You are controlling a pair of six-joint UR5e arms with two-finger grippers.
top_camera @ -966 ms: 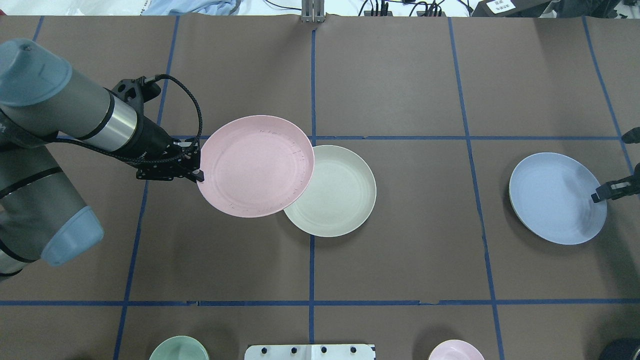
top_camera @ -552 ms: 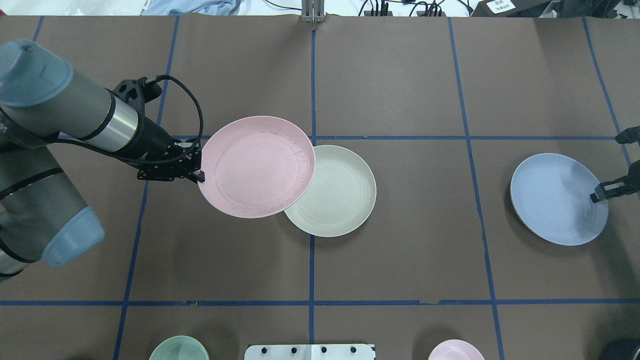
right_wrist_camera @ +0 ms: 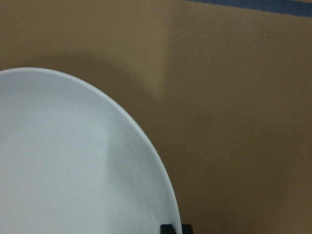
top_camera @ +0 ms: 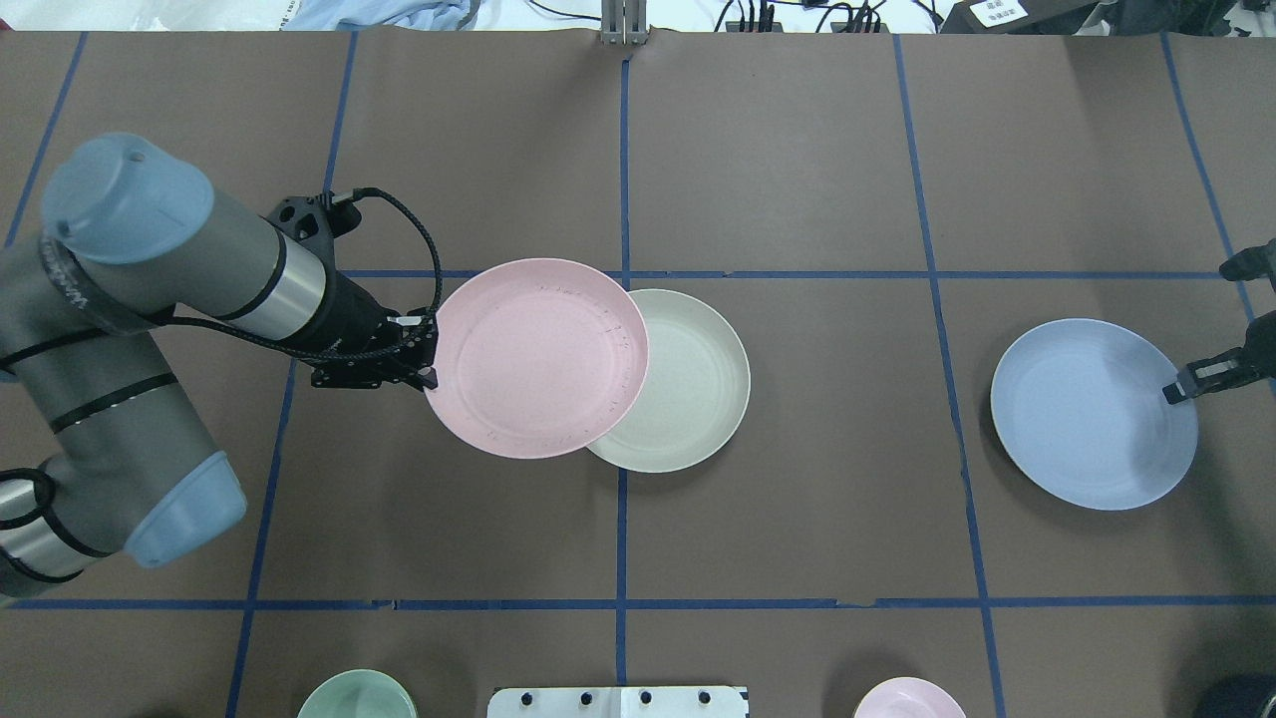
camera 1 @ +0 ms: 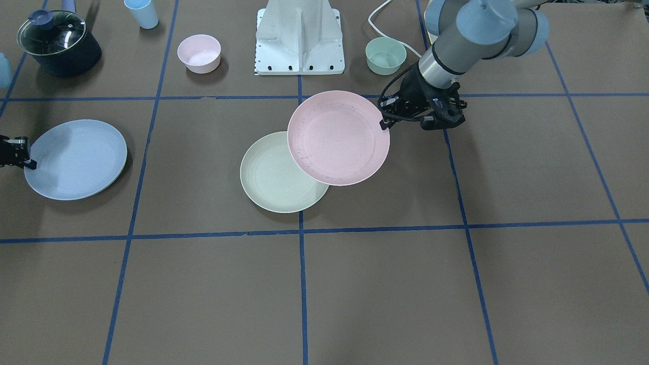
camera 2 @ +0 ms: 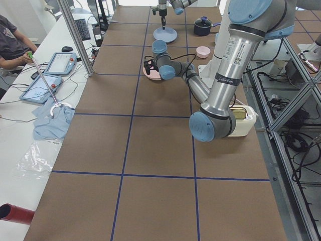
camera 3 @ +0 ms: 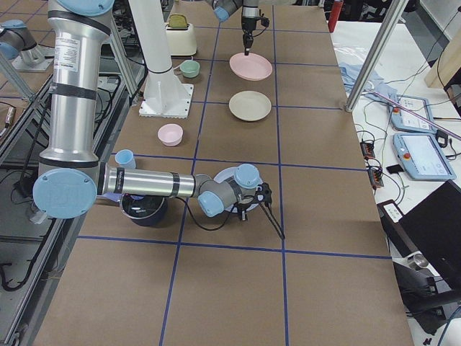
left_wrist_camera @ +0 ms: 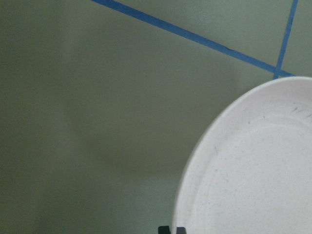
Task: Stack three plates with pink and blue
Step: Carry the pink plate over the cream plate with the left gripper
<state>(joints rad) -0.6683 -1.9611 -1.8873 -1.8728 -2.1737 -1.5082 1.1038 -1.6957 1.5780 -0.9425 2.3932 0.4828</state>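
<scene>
My left gripper point(top_camera: 427, 361) is shut on the rim of the pale pink plate point(top_camera: 541, 357) and holds it above the table, overlapping the left side of the cream-white plate point(top_camera: 688, 384), which lies flat at the table's middle. The pink plate point(camera 1: 338, 137) and left gripper point(camera 1: 384, 120) also show in the front view, over the cream plate point(camera 1: 271, 177). My right gripper point(top_camera: 1176, 387) is closing on the right rim of the light blue plate point(top_camera: 1092, 414), held off the table at the right. The blue plate point(camera 1: 76, 158) and right gripper point(camera 1: 26, 159) show at the front view's left.
A small mint-green bowl point(top_camera: 357, 695) and a small pink bowl point(top_camera: 907, 698) stand near the robot's base plate point(top_camera: 618, 701). A dark lidded pot point(camera 1: 58, 43) and a light blue cup point(camera 1: 142, 12) stand at the robot's right. Blue tape lines cross the brown table.
My left gripper has carried the pink plate right and toward the robot, further over the cream plate. My right gripper has moved the blue plate left and toward the robot.
</scene>
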